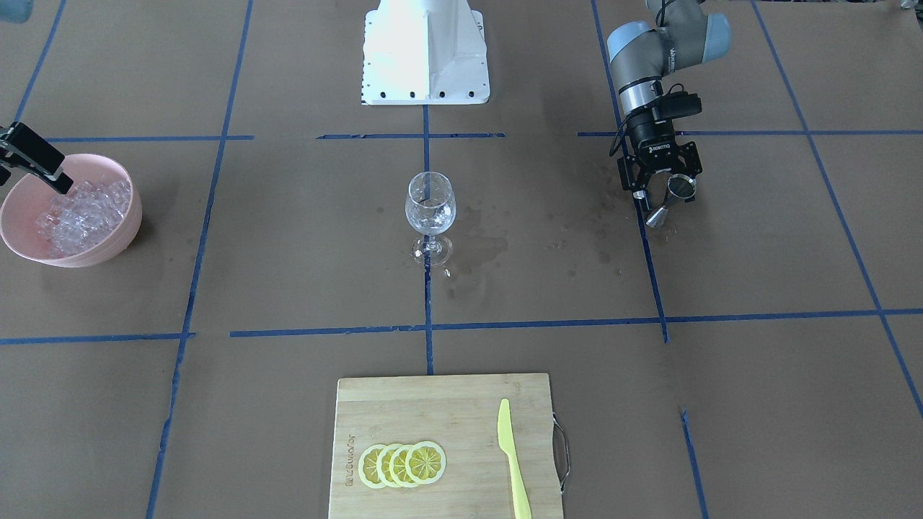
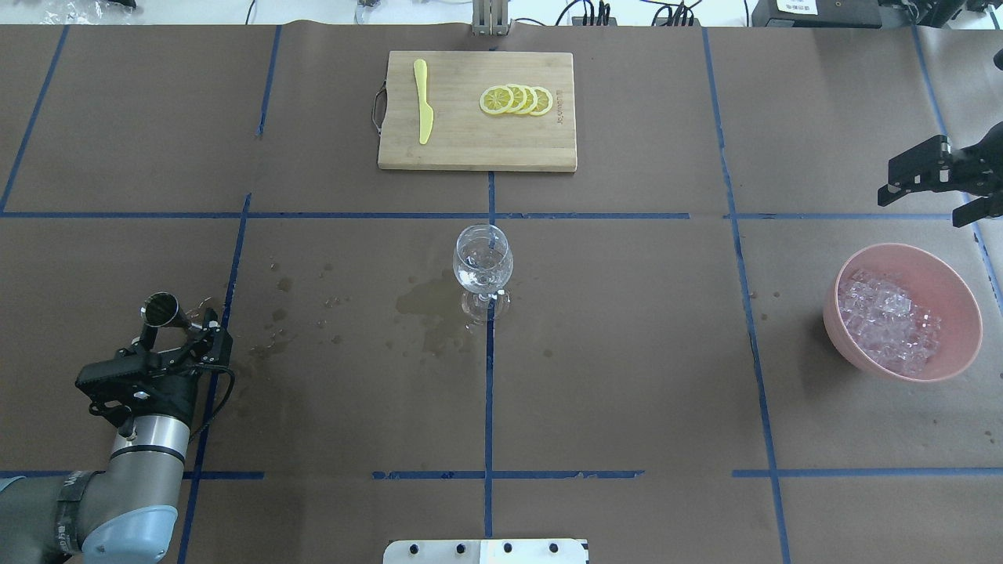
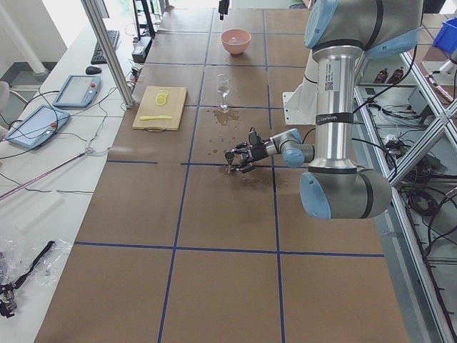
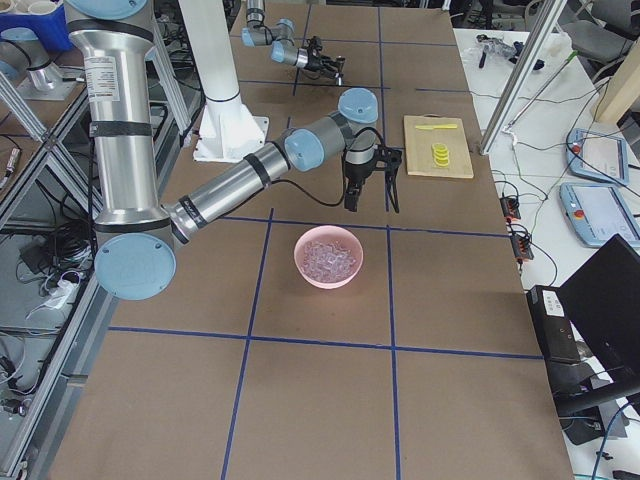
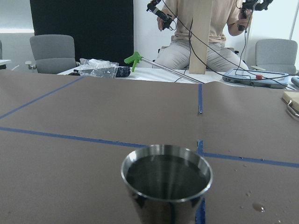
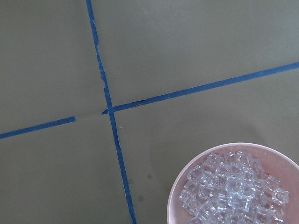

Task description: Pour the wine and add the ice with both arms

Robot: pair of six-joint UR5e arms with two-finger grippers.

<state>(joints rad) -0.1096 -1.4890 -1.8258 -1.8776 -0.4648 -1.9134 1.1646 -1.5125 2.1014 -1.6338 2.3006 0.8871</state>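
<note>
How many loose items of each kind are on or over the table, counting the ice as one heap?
Clear stemmed wine glass: 1
Pink bowl: 1
Heap of clear ice cubes: 1
Steel jigger cup: 1
Bamboo cutting board: 1
Yellow plastic knife: 1
Round yellow lemon slices: 4
Total: 10

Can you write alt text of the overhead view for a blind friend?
A stemmed glass stands mid-table; at left, the left gripper is closing on a metal cup, at right the right gripper hangs open near a pink bowl of ice cubes. A cutting board with lemon slices and a yellow knife lies beyond.
</note>
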